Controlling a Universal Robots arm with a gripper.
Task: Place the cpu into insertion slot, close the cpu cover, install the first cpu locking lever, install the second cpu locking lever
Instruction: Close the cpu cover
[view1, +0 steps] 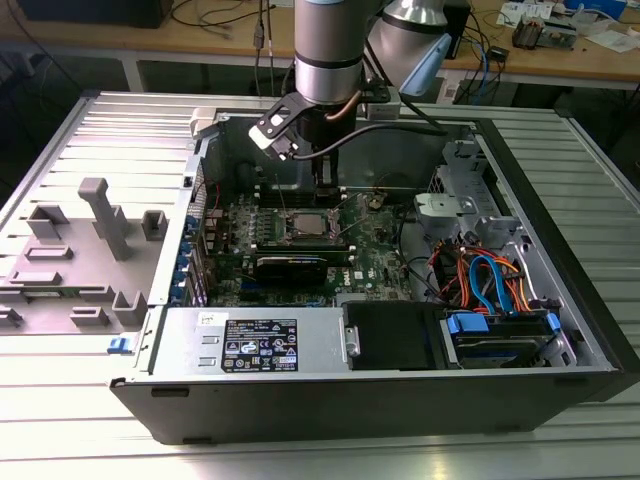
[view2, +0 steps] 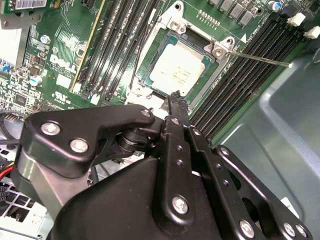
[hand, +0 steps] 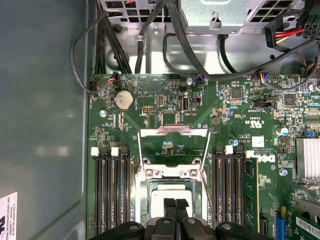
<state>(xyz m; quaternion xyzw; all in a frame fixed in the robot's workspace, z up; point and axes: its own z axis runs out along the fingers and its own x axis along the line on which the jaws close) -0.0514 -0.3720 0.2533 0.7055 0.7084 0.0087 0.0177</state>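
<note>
Your cpu (hand: 167, 191) lies flat in its socket, metal top up, cpu cover (hand: 173, 131) swung open.
Your gripper (hand: 175, 203) hangs over the chip's edge, fingertips pressed together on nothing. The chip's edges run parallel to the memory slots (hand: 112, 190); the cover points toward the coin cell (hand: 123, 99). White lettering marks the green board (hand: 165, 115). The open case (view1: 400, 400) rests on a ribbed metal table (view1: 100, 130), wooden benches (view1: 600, 62) behind.

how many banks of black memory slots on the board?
2. First black slot bank on one side of the silver-topped square cpu, second bank on the opposite side. Both run under the black gripper, so parts are hidden.
</note>
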